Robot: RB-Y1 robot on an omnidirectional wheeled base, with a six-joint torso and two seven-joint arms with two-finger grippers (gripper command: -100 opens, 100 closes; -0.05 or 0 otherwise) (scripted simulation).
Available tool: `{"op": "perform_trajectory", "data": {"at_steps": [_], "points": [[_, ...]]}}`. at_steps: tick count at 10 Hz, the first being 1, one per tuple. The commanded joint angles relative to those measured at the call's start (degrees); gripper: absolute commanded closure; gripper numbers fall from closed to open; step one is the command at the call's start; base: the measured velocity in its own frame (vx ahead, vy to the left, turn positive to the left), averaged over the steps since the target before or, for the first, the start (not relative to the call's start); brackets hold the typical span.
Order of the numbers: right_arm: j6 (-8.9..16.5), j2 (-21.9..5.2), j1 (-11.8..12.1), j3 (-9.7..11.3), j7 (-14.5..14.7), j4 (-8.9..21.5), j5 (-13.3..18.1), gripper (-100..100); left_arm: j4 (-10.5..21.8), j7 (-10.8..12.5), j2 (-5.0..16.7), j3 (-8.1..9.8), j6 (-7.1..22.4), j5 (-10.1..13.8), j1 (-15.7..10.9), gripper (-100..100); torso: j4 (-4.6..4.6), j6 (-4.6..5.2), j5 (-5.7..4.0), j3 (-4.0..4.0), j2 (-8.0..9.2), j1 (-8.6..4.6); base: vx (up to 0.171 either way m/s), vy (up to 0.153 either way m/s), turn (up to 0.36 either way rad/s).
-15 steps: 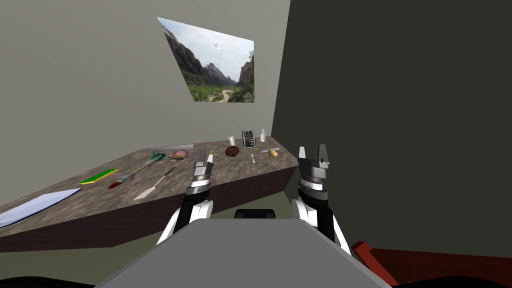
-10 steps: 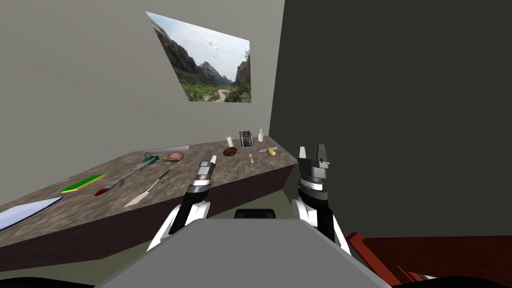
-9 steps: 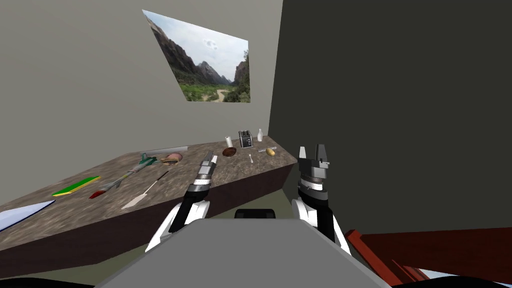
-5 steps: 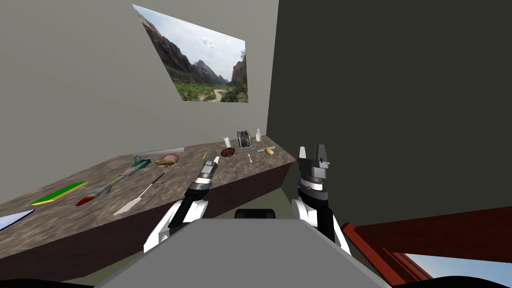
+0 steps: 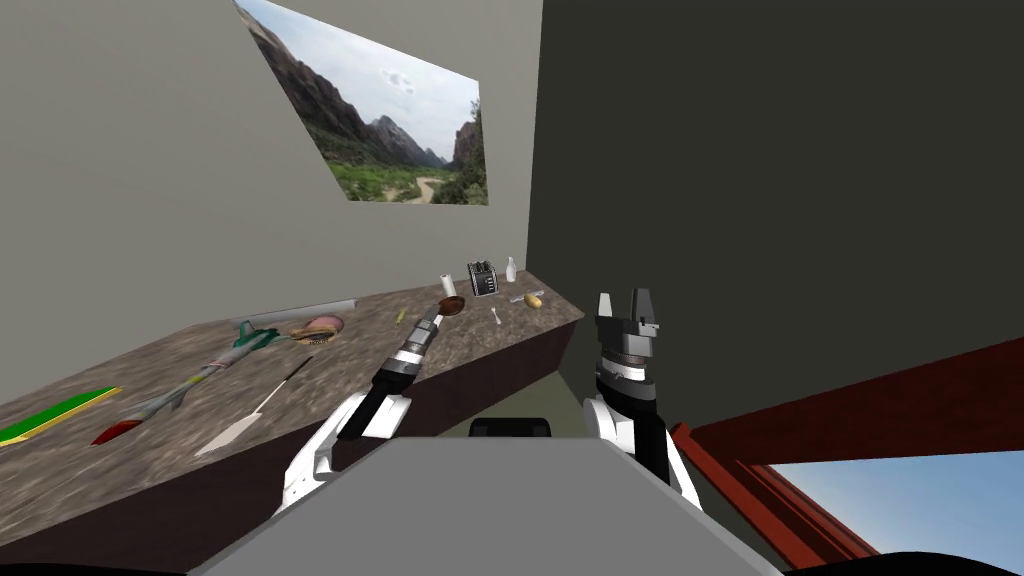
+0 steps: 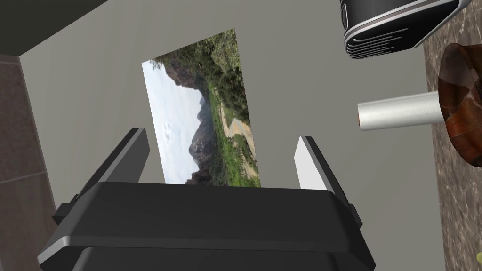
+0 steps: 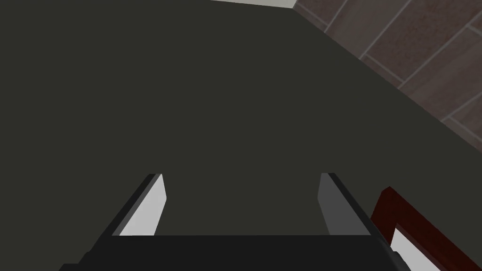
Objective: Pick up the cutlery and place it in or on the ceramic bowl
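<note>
Speckled brown counter (image 5: 480, 335) set along grey wall. Approach step judged in hand; nothing gripped yet. Left end effector (image 5: 435, 316) held out over counter toward brown bowl (image 5: 449, 305), fingers spread wide, empty. Right end effector (image 5: 626, 305) raised beside dark wall, likewise wide, empty. Small white cutlery (image 5: 496, 315) laid flat on counter just beside bowl, between bowl and yellowish lump (image 5: 534, 299). Bowl contents too small to be judged. Next: left end effector to be shifted over cutlery, lowered, closed across thin handle.

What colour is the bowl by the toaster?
The bowl is a mottled reddish brown; it shows best in the left wrist view.
</note>
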Motion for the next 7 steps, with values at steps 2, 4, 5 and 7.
{"op": "perform_trajectory", "data": {"at_steps": [2, 4, 5, 7], "points": [[0.0, 0.0, 0.0, 0.0, 0.0, 0.0, 0.0, 0, 1.0, 1.1, 4.0, -0.33, 2.4, 0.3, -0.7, -100, 0.00, -0.04, 0.00, 0.00, 0.00, -0.02, -0.021, 0.024, -0.103], [0.0, 0.0, 0.0, 0.0, 0.0, 0.0, 0.0, 0, 1.7, 1.7, 6.7, -0.60, 3.9, 0.5, -1.3, -100, 0.00, -0.01, 0.00, 0.00, -0.01, 0.01, -0.025, 0.031, -0.133], [0.0, 0.0, 0.0, 0.0, 0.0, 0.0, 0.0, 0, 2.4, 2.4, 8.9, -0.91, 5.5, 0.7, -2.0, -100, 0.00, -0.04, 0.00, 0.00, -0.01, 0.00, -0.018, 0.020, -0.106], [0.0, 0.0, 0.0, 0.0, 0.0, 0.0, 0.0, 0, 3.2, 3.0, 11.4, -1.25, 7.2, 0.9, -2.6, -100, 0.00, -0.01, -0.01, -0.01, -0.03, -0.04, -0.018, 0.020, -0.153]]}}
